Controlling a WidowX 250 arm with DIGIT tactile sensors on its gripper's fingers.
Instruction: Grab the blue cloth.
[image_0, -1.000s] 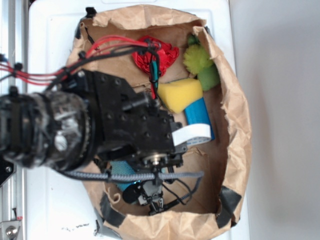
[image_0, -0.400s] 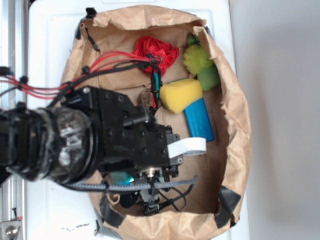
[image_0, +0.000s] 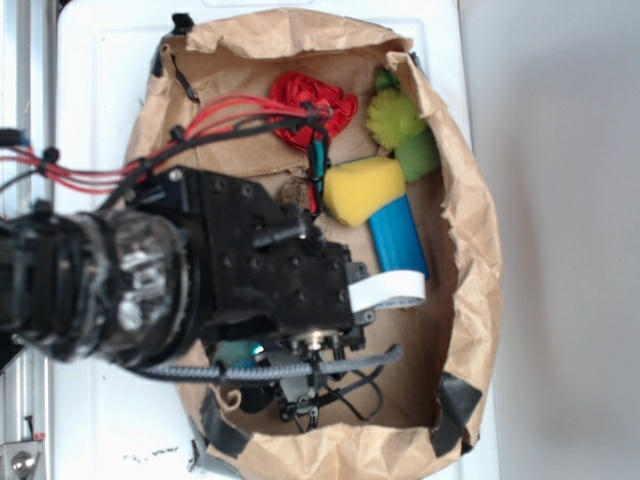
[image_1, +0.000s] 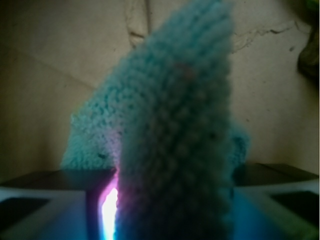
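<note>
Teal blue cloth (image_1: 175, 140) pinched in tool (image_1: 165, 220).

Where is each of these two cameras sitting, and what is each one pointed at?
Exterior: high above, looking straight down into the brown paper-lined box; the black arm fills the left, its gripper partly hidden beneath it, with a yellow sponge, blue block and red ball beyond.
Wrist: on the arm by the gripper, facing the box floor; the blue cloth stands bunched right before the lens, dark finger edges at the bottom.
Shared: the blue cloth, only a teal sliver under the arm from above, and the brown paper.
</note>
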